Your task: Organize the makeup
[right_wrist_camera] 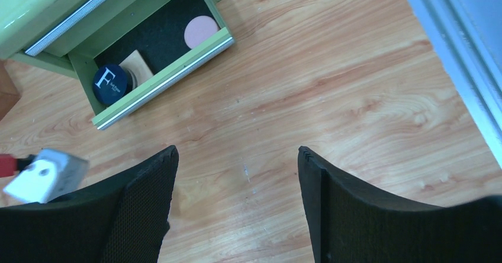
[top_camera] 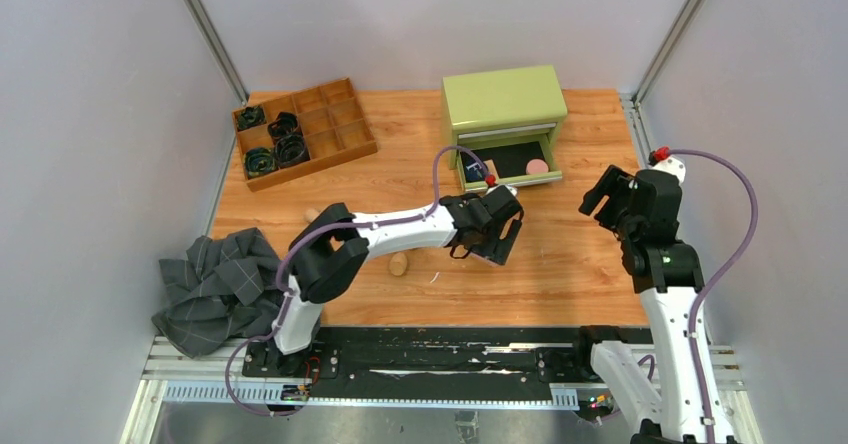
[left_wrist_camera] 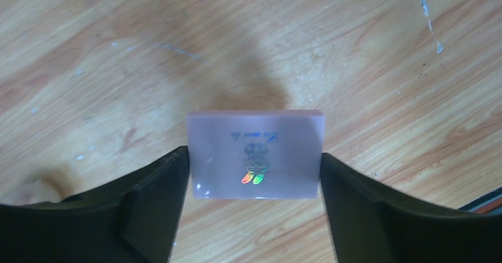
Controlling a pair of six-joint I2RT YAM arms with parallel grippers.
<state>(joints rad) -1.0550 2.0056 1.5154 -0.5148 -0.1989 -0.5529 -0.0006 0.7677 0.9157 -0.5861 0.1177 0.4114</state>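
Grips a pale pink rectangular block [left_wrist_camera: 256,150] in the left gripper [left_wrist_camera: 254,159], one dark finger [left_wrist_camera: 160,198] pressed flat against each side edge, with a small holographic mark and a line of faint script on the block's glossy face. Hangs over a bare stretch of the wooden table [left_wrist_camera: 355,50], casting a soft shadow on the boards beyond; from above, sits just in front of the open drawer [top_camera: 512,180] at the end of a long, low reach to the right. Carries nothing in the right gripper [right_wrist_camera: 237,162]: jaws spread wide, only wood grain between them, off to the right of the drawer. Inside the drawer, on its black lining: dark round compact [right_wrist_camera: 110,84] marked "F" at the left end, tan square pad [right_wrist_camera: 137,66] touching it, pink round puff [right_wrist_camera: 201,31] apart at the right end. Above the drawer, the green cabinet [top_camera: 505,99] at the back of the table. On the open wood, two beige egg-shaped sponges [top_camera: 399,264], one just near of the left forearm, the other by the elbow. Farther left, a wooden tray [top_camera: 340,124] of compartments with black coiled bands [top_camera: 290,149] in its left cells, and a dark grey cloth [top_camera: 215,289] bunched at the table's near left corner.
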